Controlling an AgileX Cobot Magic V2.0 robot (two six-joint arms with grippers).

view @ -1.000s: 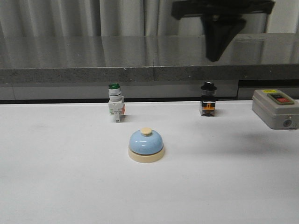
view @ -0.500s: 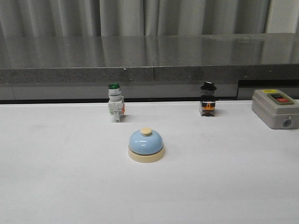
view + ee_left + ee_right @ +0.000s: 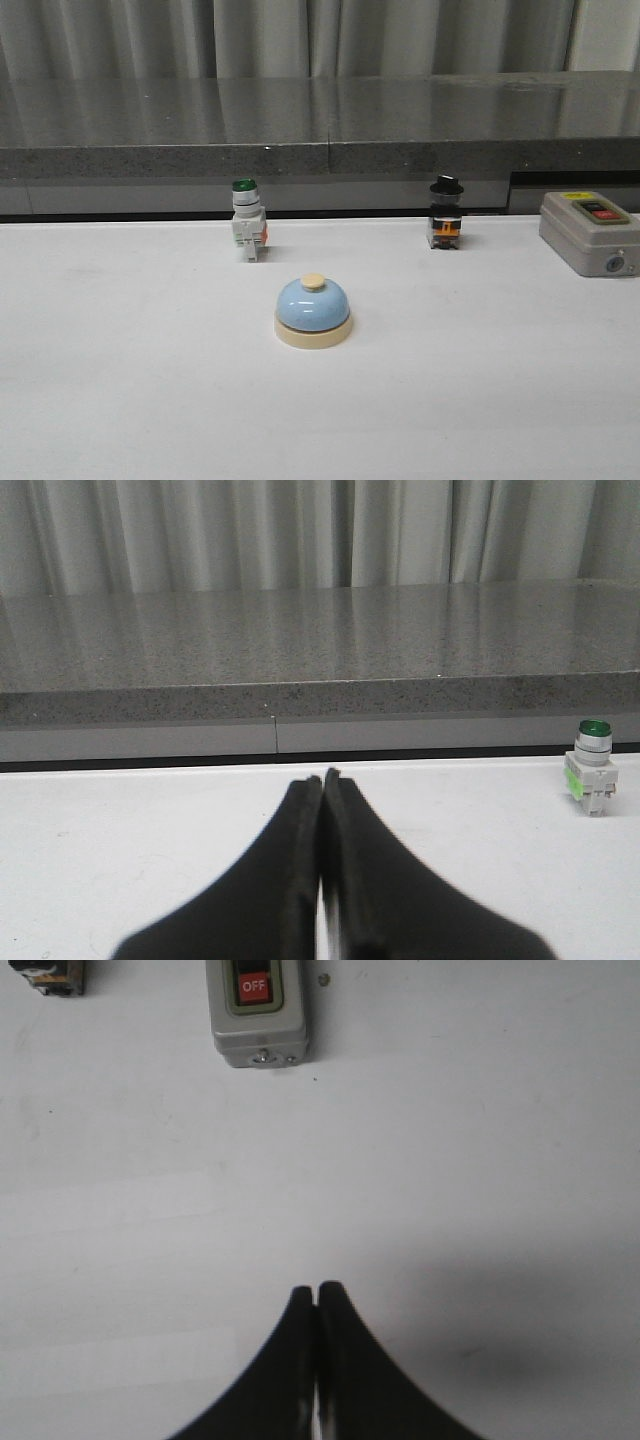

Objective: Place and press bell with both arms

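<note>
The light-blue dome bell [image 3: 313,310] with cream base and cream knob stands upright on the white table [image 3: 120,380], near the middle. No arm shows in the front view. My left gripper [image 3: 322,777] is shut and empty, well above the table and facing the grey ledge. My right gripper [image 3: 317,1289] is shut and empty, looking down on bare table. The bell is out of both wrist views.
A green-capped white switch [image 3: 247,222] stands behind the bell to the left, also in the left wrist view [image 3: 592,768]. A black-knobbed switch [image 3: 445,214] stands back right. A grey box with a red OFF button [image 3: 590,232] [image 3: 256,1008] lies at the right edge. A grey ledge [image 3: 320,150] runs behind.
Earlier a dark arm hung at the top right of the front view. It has gone out of that view. The bell has not moved.
</note>
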